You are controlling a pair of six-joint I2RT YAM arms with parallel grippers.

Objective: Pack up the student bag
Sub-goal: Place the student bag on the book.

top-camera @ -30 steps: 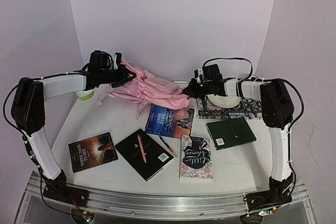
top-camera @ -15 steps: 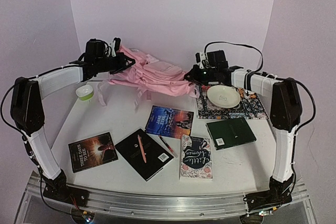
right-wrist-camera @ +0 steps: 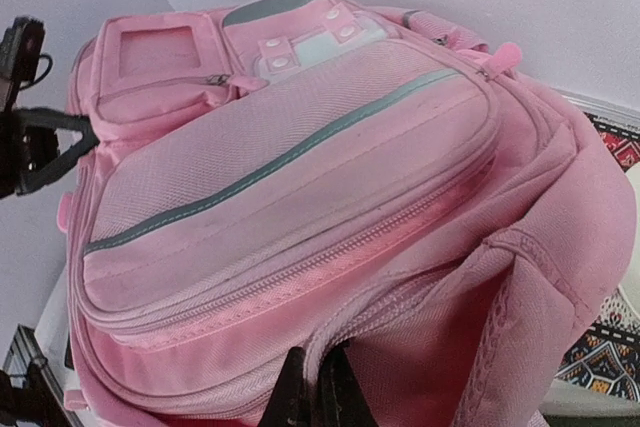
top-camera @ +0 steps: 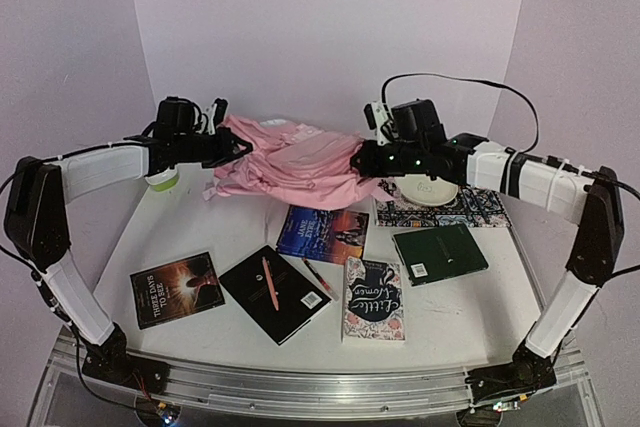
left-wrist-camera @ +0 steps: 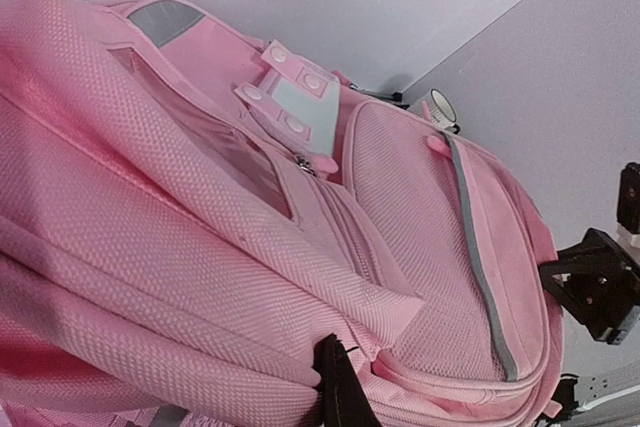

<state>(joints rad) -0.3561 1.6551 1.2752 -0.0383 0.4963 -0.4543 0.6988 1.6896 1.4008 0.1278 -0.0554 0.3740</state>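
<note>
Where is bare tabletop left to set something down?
Bare table lies between the green cup and the Three Days to See book, and at the front right corner, right of the Little Women book. The centre is crowded with books.

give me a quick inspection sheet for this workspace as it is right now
surface: white table, mostly covered with books.
job's things: student bag slung between the two grippers at the back; the front pocket zip looks closed.
clutter: Three Days to See book; black book with a pink pen on it; red pen; blue book; Little Women book; green notebook; white plate on a patterned mat; green cup.
grippers: left gripper shut on the bag's fabric; right gripper shut on a fold of it.
cables: black cable looping above the right arm.
surroundings: lilac walls; nothing else seen.
</note>
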